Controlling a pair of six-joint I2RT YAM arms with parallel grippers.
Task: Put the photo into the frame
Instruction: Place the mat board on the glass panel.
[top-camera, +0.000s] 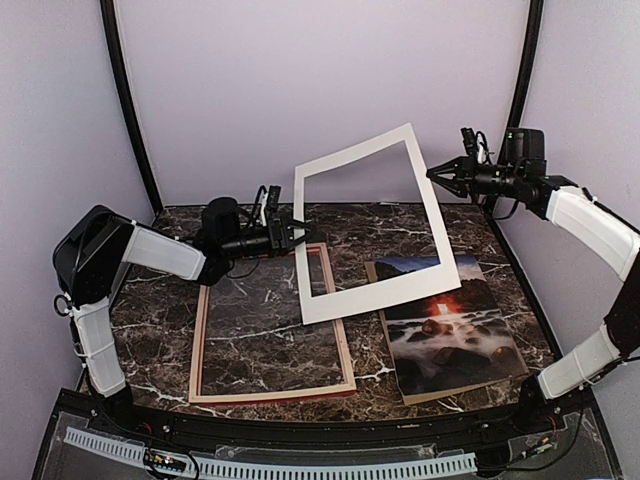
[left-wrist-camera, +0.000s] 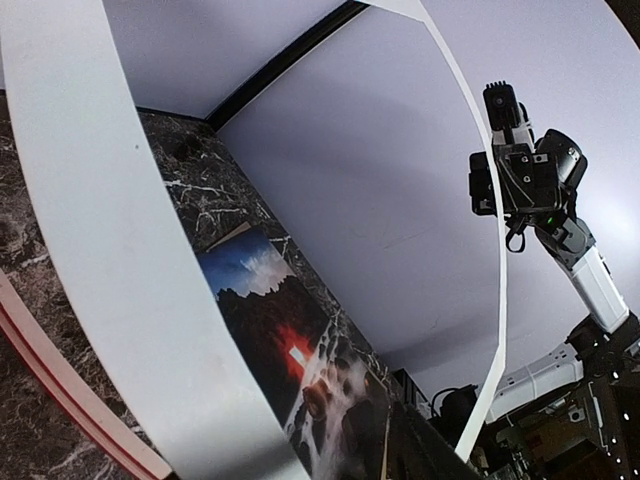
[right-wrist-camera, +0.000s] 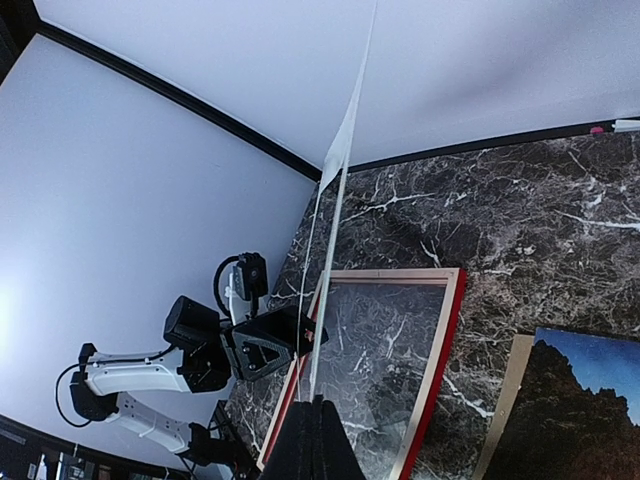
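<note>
The photo (top-camera: 445, 325) lies flat at the right of the table on a brown backing board (top-camera: 372, 272), with its blue sky at the far end. It also shows in the left wrist view, photo (left-wrist-camera: 290, 340). The frame (top-camera: 270, 388) lies to the left with its pale back up and its red face edge (right-wrist-camera: 450, 340) showing. A white mat (top-camera: 365, 235) hangs tilted between the arms. My right gripper (top-camera: 436, 172) is shut on the mat's right edge (right-wrist-camera: 340, 170). My left gripper (top-camera: 300, 232) straddles the mat's left edge, jaws apart.
The mat's lower edge hangs over the frame's right rail and the far end of the photo. The marble table (top-camera: 160, 330) is bounded by lilac walls and black corner posts (top-camera: 125, 100). The right arm (left-wrist-camera: 530, 190) shows beyond the mat's right edge.
</note>
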